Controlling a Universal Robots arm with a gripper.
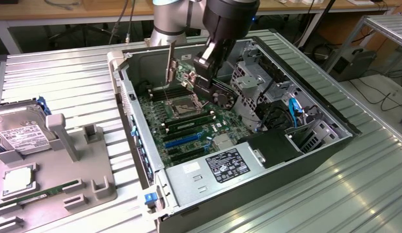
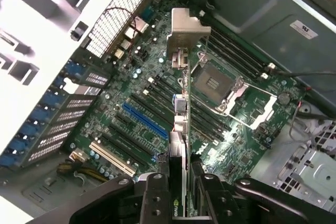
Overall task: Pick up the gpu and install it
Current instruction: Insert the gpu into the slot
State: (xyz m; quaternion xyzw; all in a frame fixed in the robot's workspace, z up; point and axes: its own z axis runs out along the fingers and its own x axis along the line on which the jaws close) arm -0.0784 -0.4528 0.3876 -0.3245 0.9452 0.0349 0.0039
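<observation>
My gripper (image 1: 206,73) is shut on the gpu (image 1: 187,74), a thin card held on edge above the open computer case (image 1: 330,145). The card's silver bracket (image 1: 170,62) points toward the case's rear wall. In the wrist view the gpu (image 2: 178,129) appears edge-on, with its bracket (image 2: 185,30) at the far end, and my gripper (image 2: 181,200) clamps it from both sides. The card hangs over the motherboard (image 2: 131,145), above the CPU socket (image 1: 187,106) and memory slots. It is clear of the blue expansion slot (image 2: 144,120), which also shows in the exterior view (image 1: 183,140).
On the exterior view's left stands a grey fixture (image 1: 91,184) holding a hard drive (image 1: 23,137), a CPU (image 1: 16,178) and a green memory stick (image 1: 39,192). Inside the case are the power supply (image 1: 217,167), a drive cage (image 1: 253,77) and blue cables (image 1: 295,108).
</observation>
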